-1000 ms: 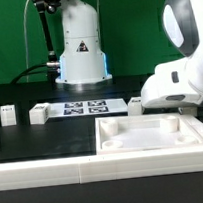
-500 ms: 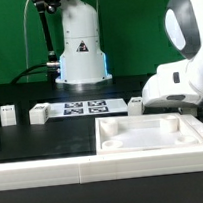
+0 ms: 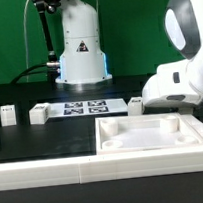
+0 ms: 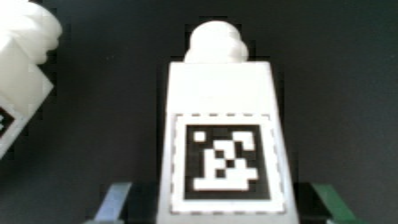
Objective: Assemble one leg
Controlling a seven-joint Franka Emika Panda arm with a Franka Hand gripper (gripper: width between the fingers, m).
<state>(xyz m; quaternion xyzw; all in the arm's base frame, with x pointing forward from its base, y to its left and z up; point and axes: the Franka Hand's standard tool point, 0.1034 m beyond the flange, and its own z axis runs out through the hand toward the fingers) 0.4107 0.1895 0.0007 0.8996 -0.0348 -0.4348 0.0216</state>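
In the wrist view a white leg (image 4: pixel 226 110) with a black-and-white tag (image 4: pixel 226 155) on its face lies on the black table, its rounded peg end pointing away from me. My gripper (image 4: pixel 226 203) straddles the leg's near end. The jaws are closed on the leg's sides. In the exterior view the arm's white body (image 3: pixel 178 80) hides the gripper. A small white piece (image 3: pixel 136 104) shows beside the arm; I cannot tell whether it is this leg.
Two more legs (image 3: pixel 38 115) (image 3: pixel 6 114) stand at the exterior view's left. The marker board (image 3: pixel 82 107) lies to the right of them. The large white panel (image 3: pixel 145 154) with recessed corners lies at the front right. Another white part (image 4: pixel 25 70) lies beside the leg.
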